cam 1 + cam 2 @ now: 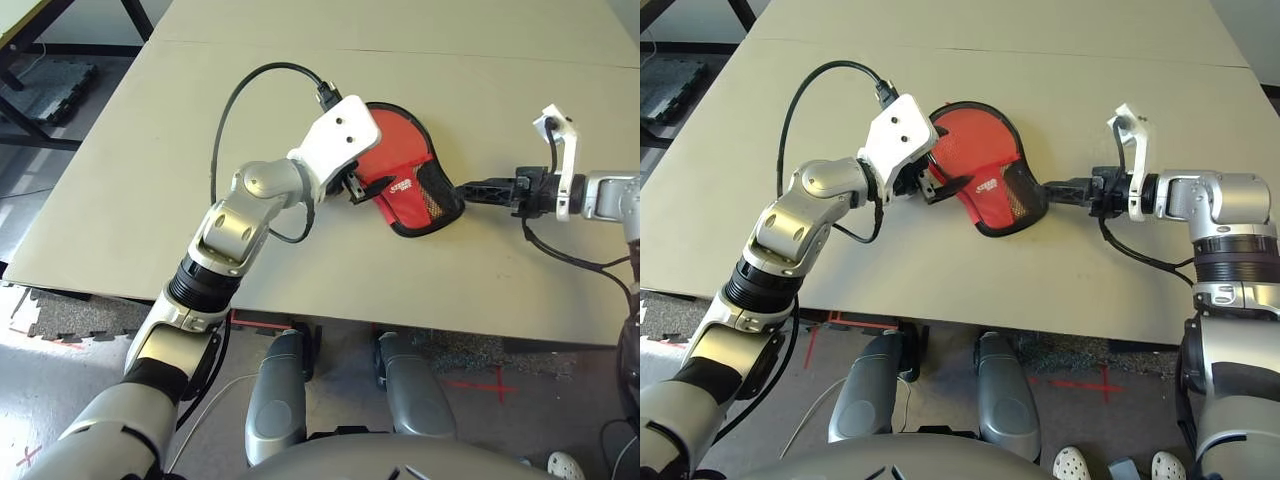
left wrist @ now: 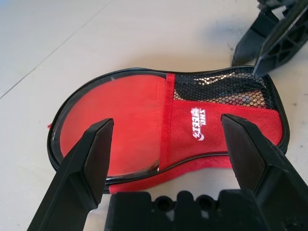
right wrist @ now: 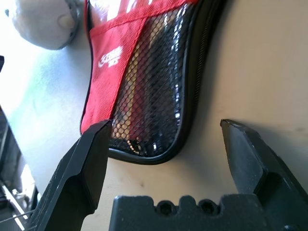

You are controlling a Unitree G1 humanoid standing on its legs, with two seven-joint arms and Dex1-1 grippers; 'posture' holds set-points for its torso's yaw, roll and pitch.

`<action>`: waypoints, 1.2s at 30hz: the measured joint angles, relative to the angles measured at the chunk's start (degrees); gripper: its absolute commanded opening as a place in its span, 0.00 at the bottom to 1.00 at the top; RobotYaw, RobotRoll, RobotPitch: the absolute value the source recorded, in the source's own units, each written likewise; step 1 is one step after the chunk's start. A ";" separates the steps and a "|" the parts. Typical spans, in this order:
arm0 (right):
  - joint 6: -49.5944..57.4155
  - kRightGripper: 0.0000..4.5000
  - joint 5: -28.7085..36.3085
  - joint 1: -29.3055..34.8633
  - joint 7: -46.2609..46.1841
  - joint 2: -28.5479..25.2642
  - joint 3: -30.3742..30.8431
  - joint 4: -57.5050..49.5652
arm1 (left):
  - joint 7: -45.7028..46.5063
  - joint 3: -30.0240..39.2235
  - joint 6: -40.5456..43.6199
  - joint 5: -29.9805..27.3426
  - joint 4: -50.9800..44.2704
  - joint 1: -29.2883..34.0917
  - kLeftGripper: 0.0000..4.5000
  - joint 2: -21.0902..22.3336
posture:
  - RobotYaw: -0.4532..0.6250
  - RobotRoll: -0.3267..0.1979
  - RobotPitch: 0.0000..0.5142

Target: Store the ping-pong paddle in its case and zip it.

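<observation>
The red case [image 1: 408,196] lies flat in the middle of the table, its black mesh pocket [image 2: 226,89] and white logo facing up. The ping-pong paddle's round red face [image 2: 110,125] shows at the case's wide end, inside the black zipper edge; its handle is hidden under the pocket side. My left gripper [image 1: 372,186] is open at the case's left edge, one finger over the paddle's red face and one over the red pocket in the left wrist view. My right gripper [image 1: 462,188] is open just off the mesh end, low over the table and pointing at it.
A black cable [image 1: 225,120] loops from my left wrist over the table. The table's front edge [image 1: 400,325] runs close below the case, with floor and foam mats [image 1: 50,85] beyond its left side. Bare tabletop [image 1: 450,70] lies behind the case.
</observation>
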 measured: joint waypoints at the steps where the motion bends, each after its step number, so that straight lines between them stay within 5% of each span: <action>1: 0.41 0.99 0.35 0.03 -0.08 0.54 0.02 -0.51 | 0.00 0.00 0.08 -0.02 -0.30 0.24 1.00 -0.03 | 0.48 0.62 0.46; 18: 2.70 0.99 1.77 -1.57 -5.07 7.07 -2.11 0.78 | 0.00 -0.01 0.92 -0.06 -1.18 0.74 1.00 -0.40 | 0.48 0.62 0.48; 21: 3.71 0.87 1.83 -2.25 -6.46 7.63 -2.79 2.05 | 0.00 -0.01 1.05 -0.06 -1.33 0.80 1.00 -0.32 | 0.48 0.62 0.48; 32: 5.73 0.01 2.34 -2.28 -9.17 8.20 -4.21 4.05 | 0.00 -0.01 1.36 -0.06 -1.41 0.84 1.00 0.12 | 0.47 0.62 0.49; 36: 6.97 0.01 3.31 -1.83 -9.48 8.11 -4.92 3.49 | 0.00 -0.01 1.36 -0.06 -1.41 0.85 1.00 0.21 | 0.47 0.62 0.50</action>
